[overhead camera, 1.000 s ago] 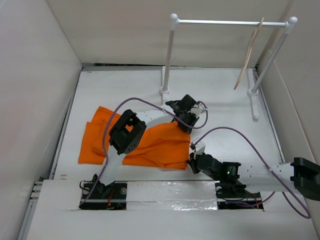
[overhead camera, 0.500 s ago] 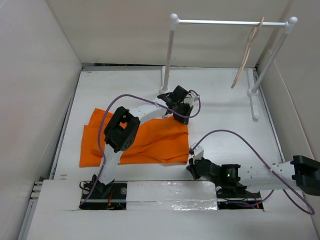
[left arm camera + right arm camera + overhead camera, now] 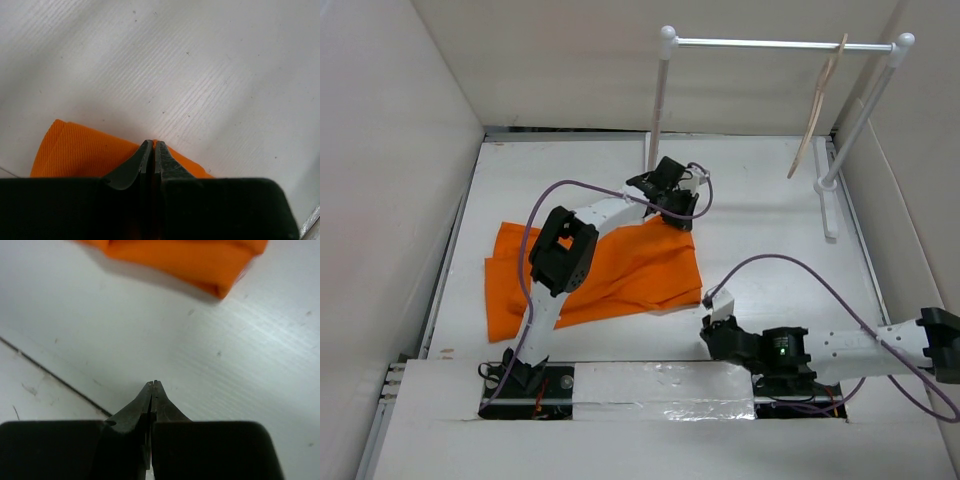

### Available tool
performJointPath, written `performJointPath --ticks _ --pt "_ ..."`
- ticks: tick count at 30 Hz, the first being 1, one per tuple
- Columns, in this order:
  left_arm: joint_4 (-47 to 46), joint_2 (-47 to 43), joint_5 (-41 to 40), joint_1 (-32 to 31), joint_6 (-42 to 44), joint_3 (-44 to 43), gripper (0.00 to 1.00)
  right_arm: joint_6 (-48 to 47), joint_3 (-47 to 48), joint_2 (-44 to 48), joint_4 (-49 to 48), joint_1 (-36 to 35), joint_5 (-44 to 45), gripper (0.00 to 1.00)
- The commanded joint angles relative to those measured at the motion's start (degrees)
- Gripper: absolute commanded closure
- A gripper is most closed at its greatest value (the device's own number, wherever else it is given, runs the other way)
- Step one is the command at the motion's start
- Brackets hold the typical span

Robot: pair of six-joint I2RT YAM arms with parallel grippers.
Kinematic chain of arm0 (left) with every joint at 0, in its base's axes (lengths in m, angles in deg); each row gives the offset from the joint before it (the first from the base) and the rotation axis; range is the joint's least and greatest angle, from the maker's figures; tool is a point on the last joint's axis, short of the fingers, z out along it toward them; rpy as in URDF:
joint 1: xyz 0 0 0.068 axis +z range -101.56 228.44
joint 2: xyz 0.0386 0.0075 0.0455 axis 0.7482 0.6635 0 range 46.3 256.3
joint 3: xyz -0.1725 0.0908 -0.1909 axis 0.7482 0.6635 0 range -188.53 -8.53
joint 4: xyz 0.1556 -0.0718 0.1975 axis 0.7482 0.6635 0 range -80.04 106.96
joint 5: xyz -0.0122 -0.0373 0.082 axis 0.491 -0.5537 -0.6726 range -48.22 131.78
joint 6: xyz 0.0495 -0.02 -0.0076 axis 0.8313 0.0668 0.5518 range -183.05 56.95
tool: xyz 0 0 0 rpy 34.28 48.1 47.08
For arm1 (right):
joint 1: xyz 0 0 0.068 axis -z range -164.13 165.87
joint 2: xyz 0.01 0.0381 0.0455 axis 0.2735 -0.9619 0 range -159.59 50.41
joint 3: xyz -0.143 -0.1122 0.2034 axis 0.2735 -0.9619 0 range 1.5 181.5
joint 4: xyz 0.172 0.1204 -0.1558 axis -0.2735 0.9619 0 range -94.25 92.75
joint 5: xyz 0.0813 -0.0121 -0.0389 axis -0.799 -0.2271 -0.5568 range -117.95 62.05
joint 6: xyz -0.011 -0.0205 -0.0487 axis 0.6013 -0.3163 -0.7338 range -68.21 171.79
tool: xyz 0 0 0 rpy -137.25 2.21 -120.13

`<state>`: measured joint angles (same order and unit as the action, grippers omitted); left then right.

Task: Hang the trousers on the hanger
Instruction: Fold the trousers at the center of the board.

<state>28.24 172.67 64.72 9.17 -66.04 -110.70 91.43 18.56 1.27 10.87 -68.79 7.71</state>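
Note:
The orange trousers [image 3: 610,275] lie crumpled on the white table, left of centre. My left gripper [image 3: 674,214] is shut on their far right corner; in the left wrist view orange fabric [image 3: 75,150] shows on both sides of the closed tips [image 3: 153,143]. My right gripper [image 3: 708,322] is shut and empty, low over the table just right of the trousers' near right corner [image 3: 200,260], apart from it. In the right wrist view its tips [image 3: 153,383] point at that folded edge. The beige hanger [image 3: 817,105] hangs from the rack's rod at the back right.
The white rack [image 3: 658,110] with its metal rod [image 3: 770,44] stands at the back, its feet on the table. White walls close in the left, back and right. A taped seam [image 3: 650,385] runs along the near edge, by the arm bases.
My left gripper has moved toward the back, dragging the trousers' corner with it. The fabric's near right edge has pulled away from my right gripper, which has drawn back slightly.

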Motion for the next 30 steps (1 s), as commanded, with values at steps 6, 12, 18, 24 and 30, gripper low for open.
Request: performJointPath --ticks 6,12,18,24,30 --pt "-2.8 -3.7 3.6 -0.7 0.0 2.6 1.0 -25.4 7.3 -1.3 -13.1 17.2 -3.3 0.78" --pt "-2.8 -3.4 3.9 -0.7 -0.1 2.5 0.84 -31.4 10.1 -9.1 -15.1 25.3 -11.9 0.58" --pt "-2.3 -3.5 3.8 -0.7 0.2 2.5 0.75 -33.3 10.5 -15.6 -20.8 27.5 -16.1 0.57" --pt "-1.2 -3.1 4.0 -0.7 0.6 2.2 0.77 -34.8 11.1 -18.1 -22.1 30.2 -16.8 0.56" --pt "-0.5 -2.9 2.7 -0.7 0.7 2.0 0.82 -36.3 12.4 -20.0 -23.4 32.5 -17.3 0.56"
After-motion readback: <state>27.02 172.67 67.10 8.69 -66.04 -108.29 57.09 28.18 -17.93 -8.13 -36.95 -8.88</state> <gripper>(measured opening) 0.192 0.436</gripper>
